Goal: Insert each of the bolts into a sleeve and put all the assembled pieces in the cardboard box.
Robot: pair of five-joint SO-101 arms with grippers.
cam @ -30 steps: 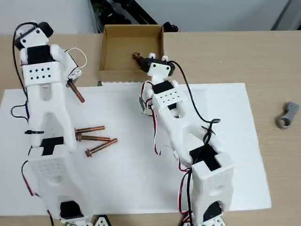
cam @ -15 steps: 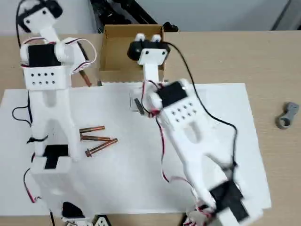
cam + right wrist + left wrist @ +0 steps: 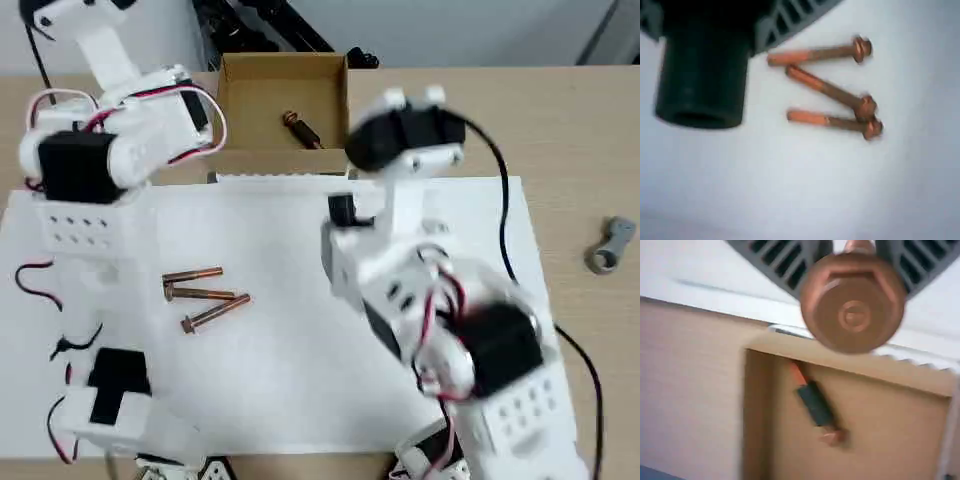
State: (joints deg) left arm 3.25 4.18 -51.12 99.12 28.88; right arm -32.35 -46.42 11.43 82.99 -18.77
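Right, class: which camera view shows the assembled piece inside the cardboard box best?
Left wrist view: the assembled piece lies close, dark sleeve and copper bolt ends distinct, in the cardboard box. The high view shows it small.

The bolt [image 3: 854, 302] is finished in glossy copper-coloured metal. The sleeve [image 3: 702, 85] is formed of matt black plastic. The cardboard box [image 3: 250, 125] is matt brown.

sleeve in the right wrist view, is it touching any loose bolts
Apart. Right wrist view shows white paper between the sleeve and the three bolts.
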